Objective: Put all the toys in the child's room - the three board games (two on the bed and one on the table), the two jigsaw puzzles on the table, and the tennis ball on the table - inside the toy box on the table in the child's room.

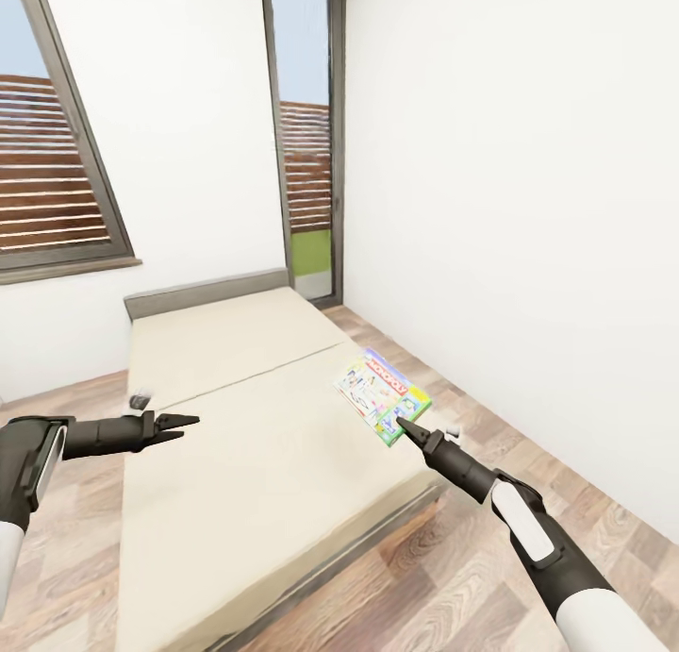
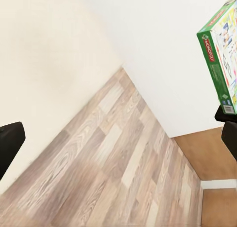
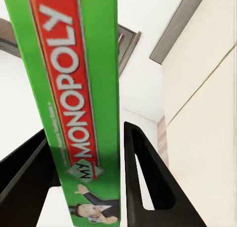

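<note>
Board game pinched edge-on by right gripper above bed; left gripper spread.

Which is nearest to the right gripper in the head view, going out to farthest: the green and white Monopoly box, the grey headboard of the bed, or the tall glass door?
1. Green and white Monopoly box, between the right gripper's fingers at the bed's right edge.
2. Grey headboard, at the bed's far end.
3. Tall glass door, in the far corner behind the headboard.

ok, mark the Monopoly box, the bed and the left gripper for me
Monopoly box (image 1: pixel 382 395): head view, printed top cover.
bed (image 1: pixel 255 444): head view, bare cream mattress.
left gripper (image 1: pixel 185 425): head view, between the jaws' tips.
</note>
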